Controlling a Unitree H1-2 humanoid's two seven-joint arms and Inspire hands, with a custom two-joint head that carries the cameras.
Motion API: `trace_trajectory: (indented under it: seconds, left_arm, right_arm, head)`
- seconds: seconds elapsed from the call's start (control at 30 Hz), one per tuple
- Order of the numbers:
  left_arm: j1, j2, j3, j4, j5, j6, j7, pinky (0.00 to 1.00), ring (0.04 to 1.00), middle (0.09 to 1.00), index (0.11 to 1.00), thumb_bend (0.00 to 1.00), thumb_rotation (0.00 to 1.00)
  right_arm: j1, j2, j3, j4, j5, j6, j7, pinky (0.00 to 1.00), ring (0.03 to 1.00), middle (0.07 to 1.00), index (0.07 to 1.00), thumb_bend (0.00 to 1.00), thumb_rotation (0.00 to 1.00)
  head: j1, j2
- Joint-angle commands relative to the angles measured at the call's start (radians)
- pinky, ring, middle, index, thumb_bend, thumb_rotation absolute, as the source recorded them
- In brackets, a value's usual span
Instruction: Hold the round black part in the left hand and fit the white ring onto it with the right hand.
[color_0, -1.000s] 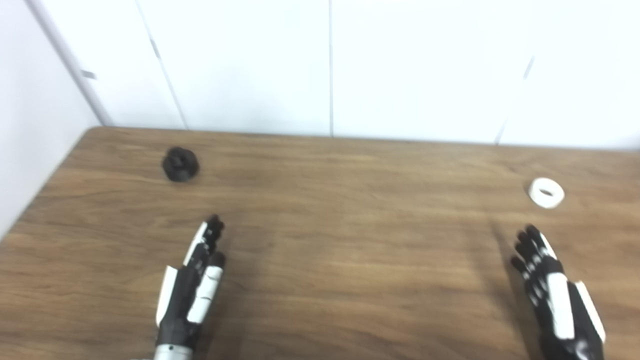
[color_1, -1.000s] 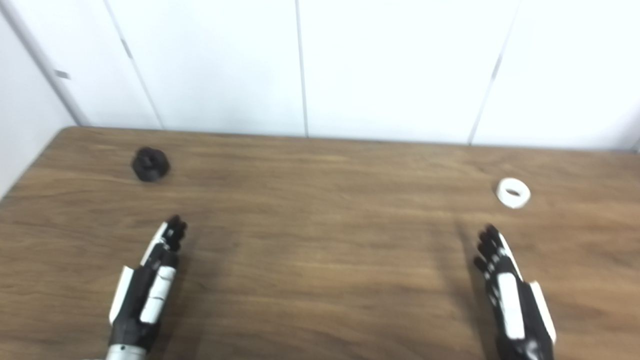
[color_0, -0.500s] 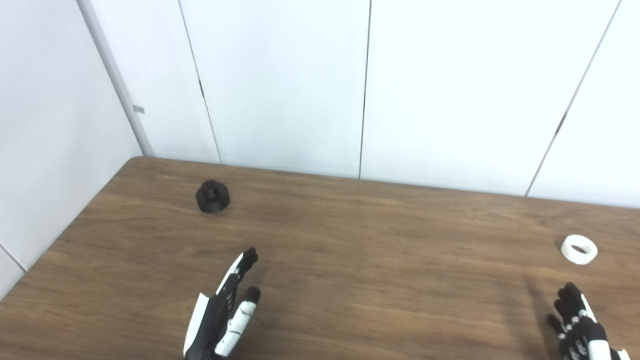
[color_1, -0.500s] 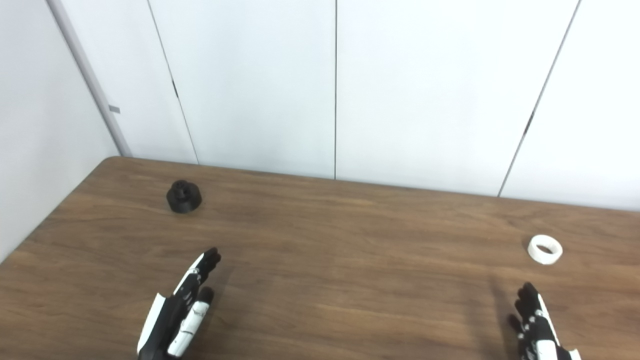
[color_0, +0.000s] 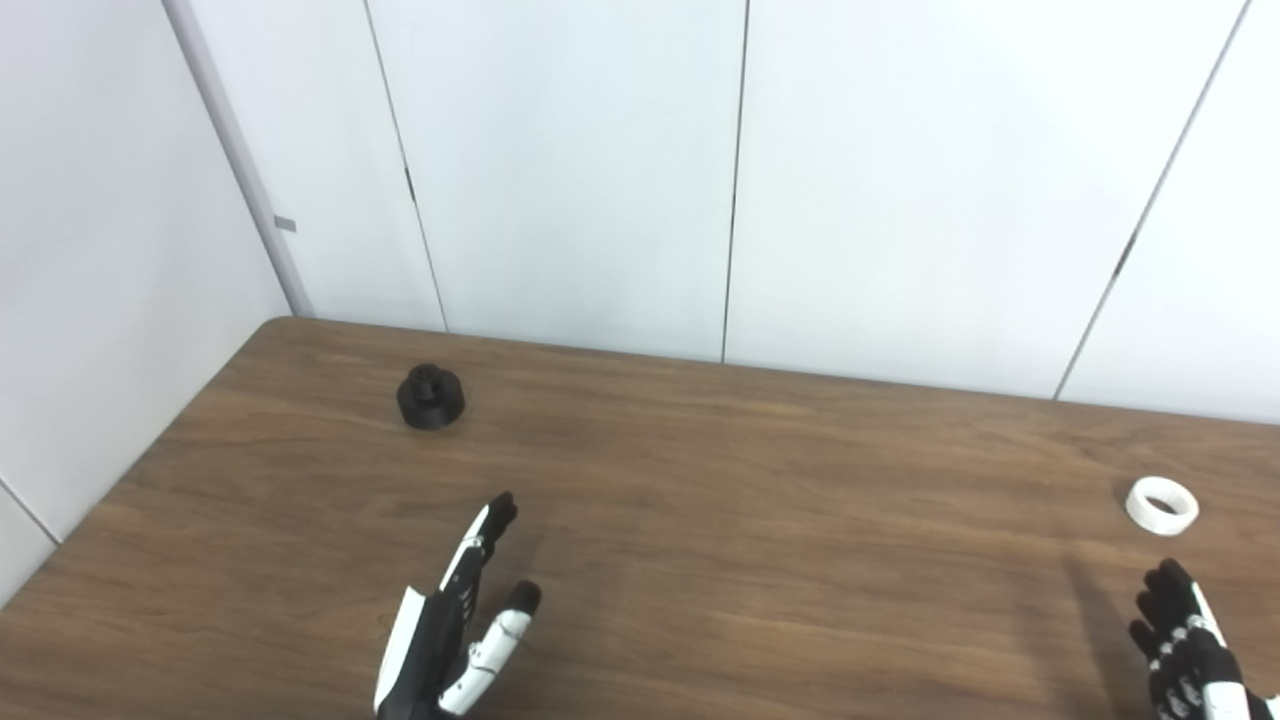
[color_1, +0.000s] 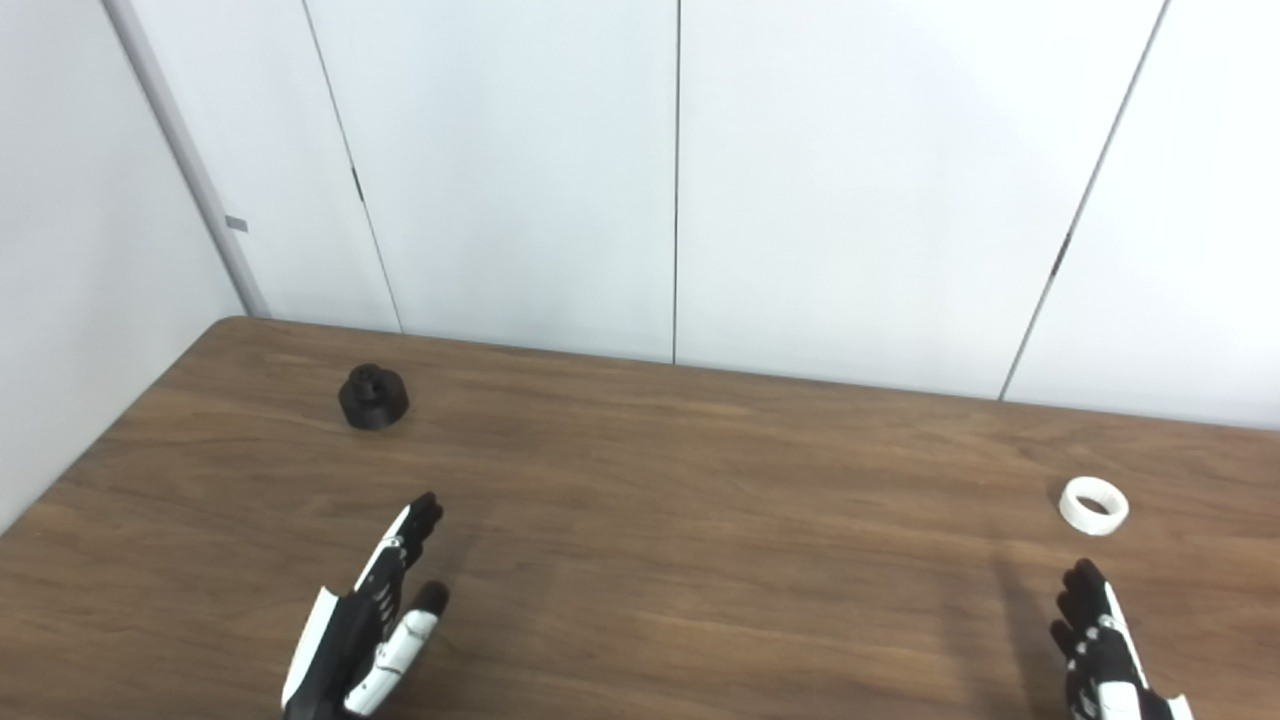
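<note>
The round black part (color_0: 431, 398) stands on the wooden table (color_0: 760, 500) toward its far left. Far off at the right lies the white ring (color_0: 1161, 505). My left hand (color_0: 455, 625) hovers over the near left of the table, open, fingers stretched forward and thumb out to the side, well short of the black part. Low in the right corner my right hand (color_0: 1187, 650) is open too, fingers pointing toward the ring just beyond it; most of its palm is cut off by the picture's edge. Neither hand holds anything.
White wall panels (color_0: 600, 170) rise right behind the table's far edge. A white wall (color_0: 100, 250) runs along the table's left edge.
The camera tilted up over the last second, so the whole scene slid down in the picture. My left thumb has spread slightly outward. Part and ring have not moved.
</note>
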Motion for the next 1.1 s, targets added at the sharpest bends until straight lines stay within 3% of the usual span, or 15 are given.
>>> trace_trajectory:
  seconds: [0.0,0.23,0.43,0.53,0.67,0.77,0.9,1.07]
  left_arm:
    - [0.007,-0.081,-0.014,0.048,0.018,-0.005,0.024,1.00,0.982,0.955,0.976,0.66,0.64]
    - [-0.037,-0.039,0.027,-0.026,0.044,0.064,0.035,0.96,0.958,0.948,0.962,0.81,0.46]
    - [-0.110,0.016,0.088,-0.086,0.045,0.149,0.028,1.00,0.975,0.948,0.955,0.87,0.36]
    - [-0.148,0.043,0.125,-0.112,0.089,0.212,0.025,1.00,0.975,0.945,0.947,0.89,0.36]
    - [-0.202,0.116,0.149,-0.152,0.253,0.413,-0.010,1.00,0.991,0.966,0.957,0.94,0.48]
    - [-0.239,0.155,0.171,-0.153,0.300,0.502,-0.026,0.96,0.972,0.965,0.953,0.96,0.48]
    - [-0.280,0.208,0.191,-0.125,0.332,0.551,-0.037,0.93,0.967,0.968,0.947,0.95,0.45]
    - [-0.322,0.270,0.206,-0.065,0.365,0.562,-0.032,0.90,0.957,0.957,0.942,0.92,0.43]
  right_arm:
    - [0.007,0.014,-0.001,0.037,0.009,-0.002,-0.003,1.00,1.000,0.996,0.997,0.50,1.00]
    - [0.003,0.016,-0.001,0.033,0.009,0.016,-0.003,1.00,1.000,0.999,1.000,0.49,1.00]
    - [0.003,0.022,0.000,0.029,0.006,0.017,-0.006,1.00,1.000,0.992,0.999,0.48,1.00]
    - [0.005,0.024,-0.001,0.026,0.006,0.018,-0.006,1.00,1.000,0.986,0.997,0.49,1.00]
    - [0.012,0.019,0.002,0.019,-0.003,0.022,-0.003,1.00,0.998,0.987,0.999,0.47,1.00]
    - [0.012,0.019,0.001,0.027,0.003,0.014,0.000,1.00,1.000,0.988,1.000,0.46,1.00]
    - [0.012,0.019,0.000,0.031,0.010,0.012,0.003,1.00,1.000,0.990,1.000,0.47,1.00]
    - [0.013,0.020,0.001,0.030,0.006,0.013,0.001,1.00,1.000,0.988,1.000,0.47,1.00]
  head:
    - [0.001,0.001]
    - [-0.007,0.003]
    - [-0.017,0.004]
    - [-0.015,0.005]
    - [-0.010,0.005]
    - [-0.008,0.006]
    - [-0.008,0.008]
    - [-0.008,0.009]
